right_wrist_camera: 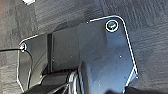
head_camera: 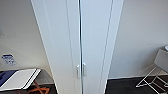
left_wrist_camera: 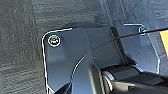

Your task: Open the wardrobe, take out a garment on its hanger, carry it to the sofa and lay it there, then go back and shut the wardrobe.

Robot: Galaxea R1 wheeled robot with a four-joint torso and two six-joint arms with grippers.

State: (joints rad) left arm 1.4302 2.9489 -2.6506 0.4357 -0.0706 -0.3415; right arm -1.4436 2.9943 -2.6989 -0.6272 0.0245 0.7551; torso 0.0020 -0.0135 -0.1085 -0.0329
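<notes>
The wardrobe point(head_camera: 82, 37) stands straight ahead in the head view, tall and white against a pale wall, and both of its doors are shut, meeting at a thin dark seam down the middle. Its two small white handles point(head_camera: 80, 70) sit side by side low on that seam, untouched. Judging from this, either the task has not begun or its last step is already finished; the pictures alone cannot settle which, since the closed doors hide whatever hangs inside and no T-shirt, hanger or blue sofa appears anywhere. To the left of the wardrobe, near the floor, a flat white board point(head_camera: 18, 78) rests on orange crossed legs, and to the right stands a white wire-framed chair point(head_camera: 155, 75). Both wrist views look down on dark grey carpet point(left_wrist_camera: 20, 45) past the robot's own dark plates, which suggests the arms hang low at the robot's sides. Whether the jaws of either arm are released or clenched, I cannot tell.
</notes>
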